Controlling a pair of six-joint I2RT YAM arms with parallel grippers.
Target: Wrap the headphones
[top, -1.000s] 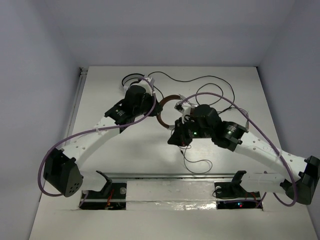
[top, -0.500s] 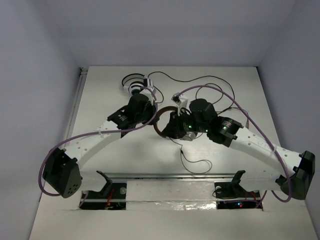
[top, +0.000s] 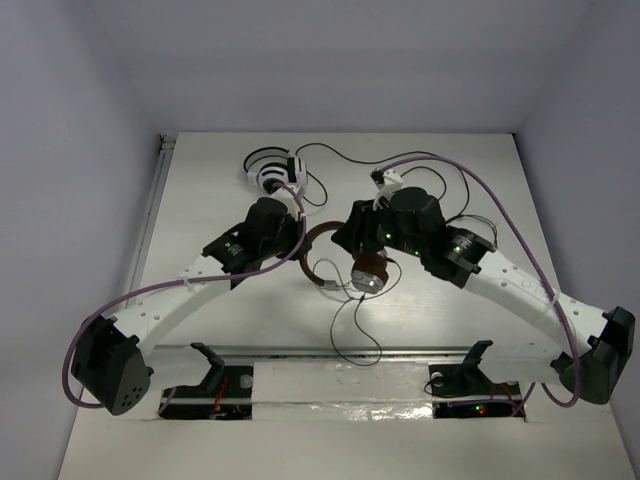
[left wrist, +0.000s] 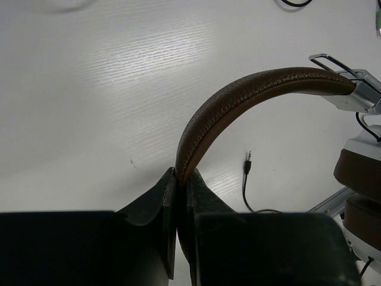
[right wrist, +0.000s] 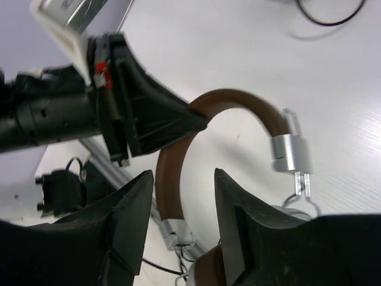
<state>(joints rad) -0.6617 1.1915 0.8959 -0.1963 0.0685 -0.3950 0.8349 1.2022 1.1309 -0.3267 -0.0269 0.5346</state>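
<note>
1. Left gripper is pinching the headphones by the brown headband. Jaws are pressing flat onto the strap's two faces, with the strap sitting right at the fingertips.
2. From that pinch the headband is arching up and ahead of the left jaws, then over to their right, ending in a silver slider.
3. The brown-and-silver ear cups are sitting further right of the left jaws and lower than the slider.
4. Right gripper is standing with its jaws spread, gripping nothing.
5. The headband is passing beyond the tips of the right jaws, closer to the finger on the left of the wrist view. The other finger is standing clear of it. Can't tell whether the nearer finger is touching the strap.
6. Seen from the right wrist, the left gripper's tip is showing just beyond the right jaws, clamped on the same strap further along the arch.
7. One ear cup is peeking in at the bottom of the right wrist view, just below the gap between the jaws.
8. A jack plug on a thin dark cable is lying on the white table just ahead of the left jaws, right of the strap and apart from it.
9. White-and-black headphones are lying on the table behind the left gripper, well apart from both sets of jaws.
</note>
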